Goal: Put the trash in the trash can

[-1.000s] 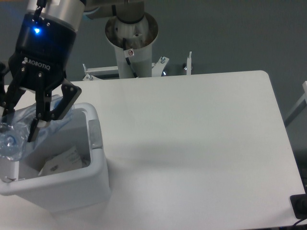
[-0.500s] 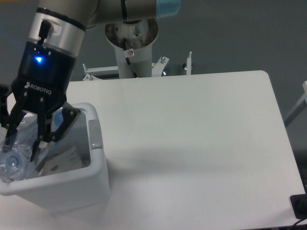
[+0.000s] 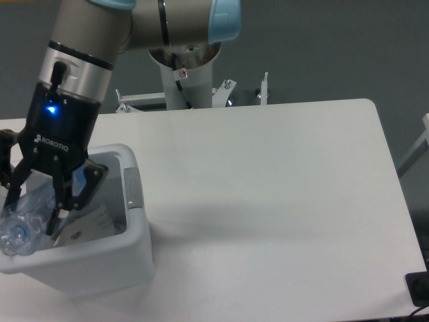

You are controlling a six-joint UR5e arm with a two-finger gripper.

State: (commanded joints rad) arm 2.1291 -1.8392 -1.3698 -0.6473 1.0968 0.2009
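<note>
Two black fingers of the end effector (image 3: 30, 216) pinch the clear plastic water bottle (image 3: 25, 221) above the white rectangular plastic trash can (image 3: 127, 251) at the left edge of the white bench (image 3: 268, 188). Below the bottle, a flat white paper wrapper (image 3: 94, 225) lies in the can.

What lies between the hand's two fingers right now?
In the camera view, the clear bottle lies between the hand's fingers, above the trash can.

Clear bottle (image 3: 23, 225) is held tilted above open white trash can (image 3: 131, 245) at worktop's left edge, over flat white wrapper (image 3: 94, 225).
</note>
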